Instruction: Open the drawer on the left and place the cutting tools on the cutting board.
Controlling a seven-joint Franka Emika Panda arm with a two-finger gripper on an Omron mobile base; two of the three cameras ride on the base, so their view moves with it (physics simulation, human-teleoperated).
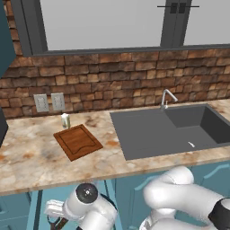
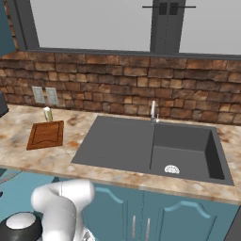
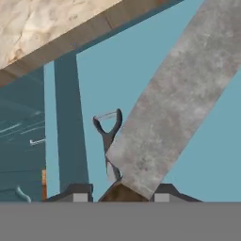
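The speckled beige stone counter (image 1: 27, 157) spans the scene, with the dark grey basin sink (image 1: 148, 130) set into it to the right. Below the counter's edge, the wide teal-blue drawer (image 3: 132, 70) is seen standing open, its flat blue floor exposed in the hand view. The flat reddish-brown wooden cutting board (image 1: 77, 142) lies on the counter left of the sink, just in front of a small white-green carton (image 1: 65, 120), and nothing is seen on it. Inside the drawer, the knife with the long grey blade and dark brown handle (image 3: 179, 103) runs up and away from the hand, and a small dark grey loop-headed tool (image 3: 108, 129), judged to be a vegetable peeler, lies beside the blade. The gripper (image 3: 121, 190) is narrowed onto the knife's handle, which sits between the two tips. The step in hand is judged to be taking the knife out. The handle should be squeezed fully before any lift, the knife raised straight up clear of the drawer's front and the counter lip, and the blade kept off the smaller tool.
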